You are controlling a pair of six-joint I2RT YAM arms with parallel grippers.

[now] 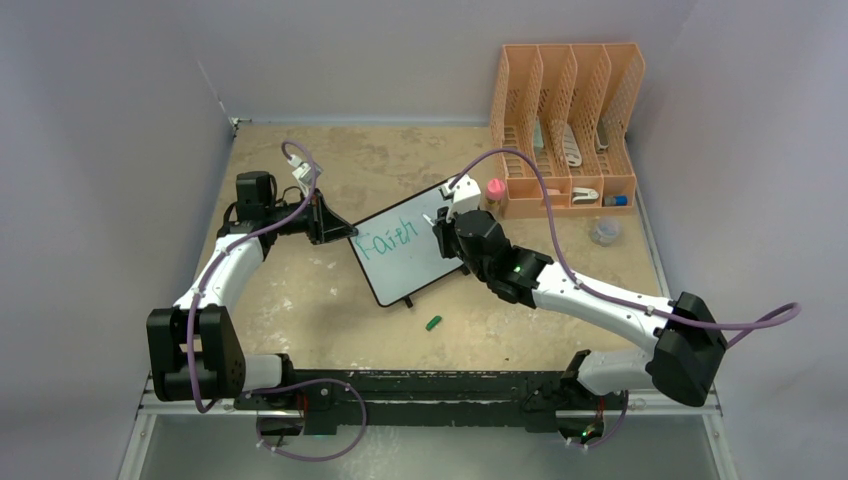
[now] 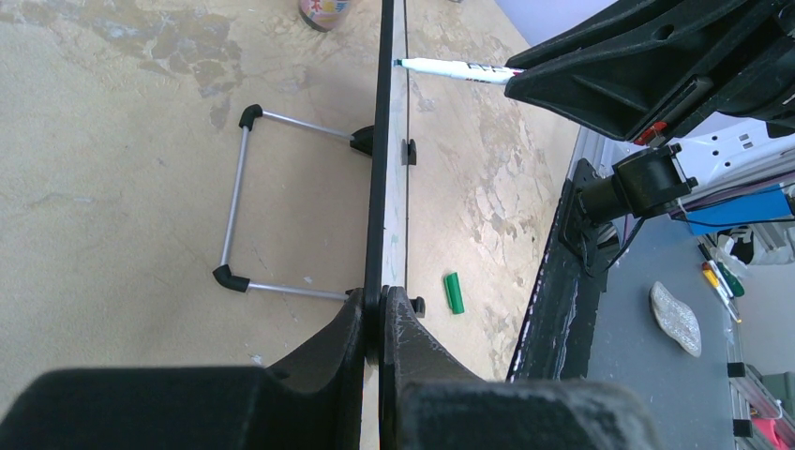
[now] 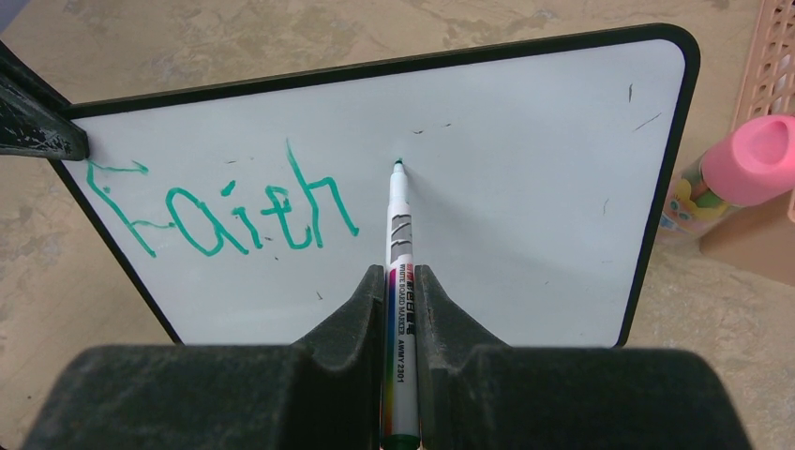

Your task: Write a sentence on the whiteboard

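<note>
The whiteboard (image 1: 405, 255) stands propped in the middle of the table, white with a thin black frame (image 3: 689, 112). Green lettering (image 3: 220, 211) on it reads "Faith", the only part of the sentence on the board. My left gripper (image 2: 382, 305) is shut on the board's left edge (image 2: 384, 141), seen edge-on in the left wrist view. My right gripper (image 3: 401, 281) is shut on a white marker (image 3: 399, 234), whose green tip touches the board just right of the "h". The same marker (image 2: 455, 69) shows in the left wrist view, its tip at the board.
A green marker cap (image 1: 432, 322) lies on the table in front of the board. A pink-capped bottle (image 1: 494, 192) and an orange file rack (image 1: 565, 125) stand behind its right end. The board's wire stand (image 2: 239, 202) rests behind it. A small clear lid (image 1: 604, 232) lies right.
</note>
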